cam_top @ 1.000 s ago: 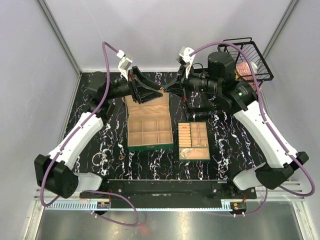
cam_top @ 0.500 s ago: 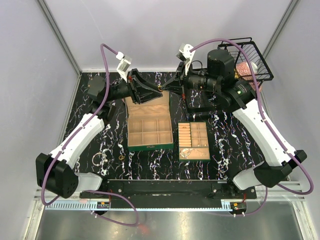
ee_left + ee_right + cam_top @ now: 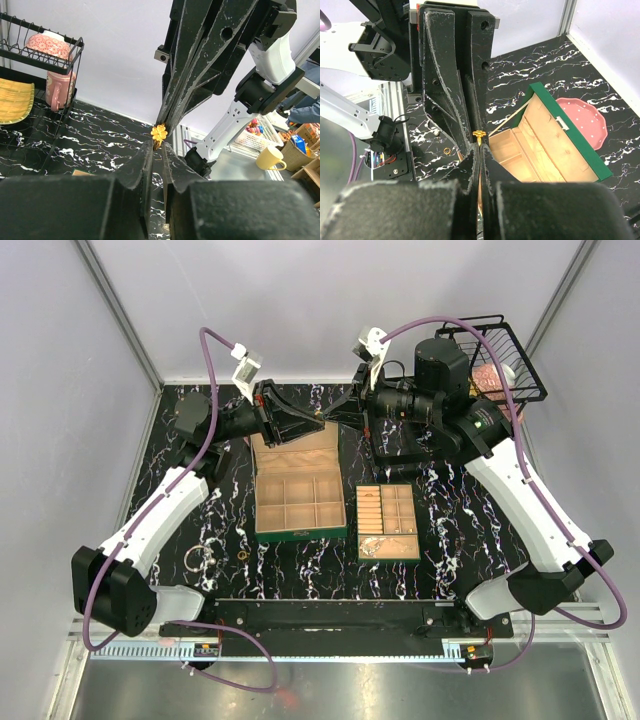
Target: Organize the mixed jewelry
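Observation:
A small gold flower-shaped piece [image 3: 159, 132] of the mixed jewelry hangs in the air over the open lid of the green box [image 3: 300, 534]. My two grippers meet on it tip to tip. The right gripper [image 3: 479, 150] is shut on its stem, with the gold flower [image 3: 479, 134] poking out past the fingertips. My left gripper [image 3: 159, 145] has its jaws drawn in against the piece from the other side. In the top view the left gripper [image 3: 314, 418] and right gripper [image 3: 329, 417] touch at the back middle. A silver hoop [image 3: 193, 560] and a gold ring [image 3: 243, 557] lie on the table at front left.
The small tan divided tray [image 3: 400, 502] sits right of the green box. A black wire basket [image 3: 495, 360] with pink crockery stands at the back right. A pink spotted plate [image 3: 580, 120] lies beyond the box lid. The table is black marble with white veins.
My left gripper's jaws have narrowed from wide apart to closed in on the gold flower piece. Both arms have stayed nearly in place, tips together.

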{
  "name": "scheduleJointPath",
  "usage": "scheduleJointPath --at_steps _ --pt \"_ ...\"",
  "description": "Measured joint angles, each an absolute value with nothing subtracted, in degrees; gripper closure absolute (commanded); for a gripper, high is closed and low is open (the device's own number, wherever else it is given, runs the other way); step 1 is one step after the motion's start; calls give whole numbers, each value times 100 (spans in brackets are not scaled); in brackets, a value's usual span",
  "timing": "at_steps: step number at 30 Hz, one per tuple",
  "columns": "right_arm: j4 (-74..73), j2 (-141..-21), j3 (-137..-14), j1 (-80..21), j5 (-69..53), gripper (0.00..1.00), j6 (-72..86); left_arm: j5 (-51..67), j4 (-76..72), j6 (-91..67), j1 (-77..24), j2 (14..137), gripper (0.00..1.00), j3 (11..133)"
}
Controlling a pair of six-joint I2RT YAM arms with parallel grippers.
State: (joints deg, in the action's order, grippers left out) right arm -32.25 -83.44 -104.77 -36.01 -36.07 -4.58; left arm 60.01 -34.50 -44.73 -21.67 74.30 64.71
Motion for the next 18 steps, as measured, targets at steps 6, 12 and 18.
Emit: scheduleJointPath --at_steps 6,12,18 --pt "-3212 -8344 -10477 -3601 -3627 100 -456 6003 -3452 -4495 -2167 7430 90 6471" --pt "-3170 -8344 -10464 -3601 -3629 100 -454 6003 -3492 -4517 -2167 7430 94 6466" --pt "-3100 -8344 -10401 -3597 -3618 100 -449 6012 -3570 -4574 -2167 7430 100 6425"
